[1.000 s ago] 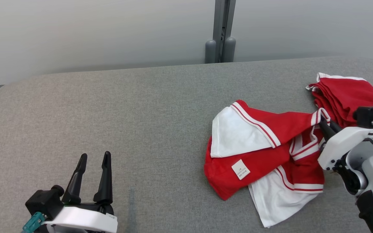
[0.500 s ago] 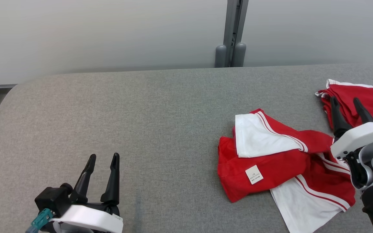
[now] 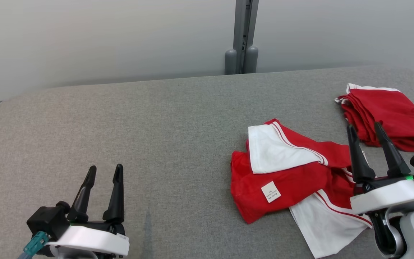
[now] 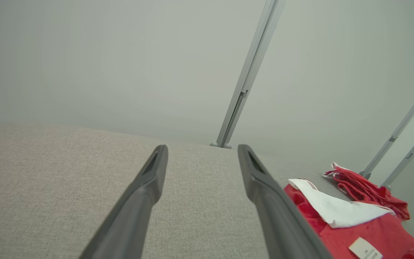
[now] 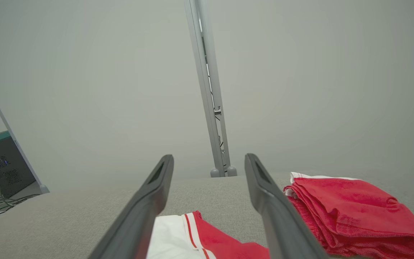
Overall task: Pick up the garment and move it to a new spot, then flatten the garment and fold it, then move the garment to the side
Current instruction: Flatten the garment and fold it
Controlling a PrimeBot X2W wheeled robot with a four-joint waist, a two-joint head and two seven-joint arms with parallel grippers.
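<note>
Two empty grippers, one crumpled garment (image 3: 289,180).
Left gripper (image 3: 105,166) released, near left; right gripper (image 3: 364,125) released at garment's right edge; folded pile (image 3: 386,111) far right.

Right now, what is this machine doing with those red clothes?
A two-armed robot is sorting clothes on a grey padded table. A crumpled red-and-white garment lies loose, not yet flattened or folded, near a folded red garment. The right gripper hovers open by the crumpled one, holding nothing; the left gripper sits open, away from the cloth.
</note>
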